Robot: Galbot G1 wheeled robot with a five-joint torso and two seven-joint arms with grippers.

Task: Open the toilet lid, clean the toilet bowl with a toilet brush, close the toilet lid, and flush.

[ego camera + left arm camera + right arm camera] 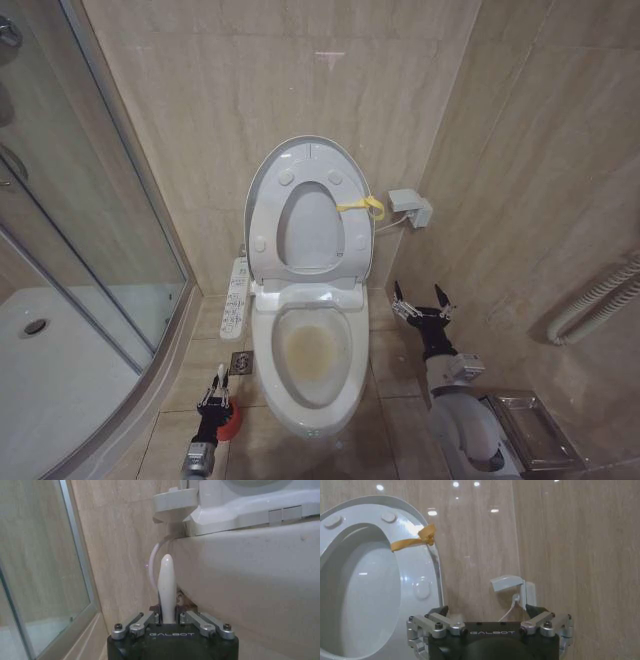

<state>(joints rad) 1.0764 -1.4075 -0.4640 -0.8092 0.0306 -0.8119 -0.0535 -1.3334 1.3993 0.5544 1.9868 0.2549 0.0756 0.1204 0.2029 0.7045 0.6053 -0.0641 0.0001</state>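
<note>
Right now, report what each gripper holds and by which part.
The left gripper is shut on the toilet brush, gripping the white handle near its top. The right gripper is open beside the toilet bowl, holding nothing.

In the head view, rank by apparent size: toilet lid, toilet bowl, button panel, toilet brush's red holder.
1. toilet lid, raised
2. toilet bowl, close behind; it sits nearer the camera, so unsure
3. button panel
4. red holder, partly hidden by the left pincer
</note>
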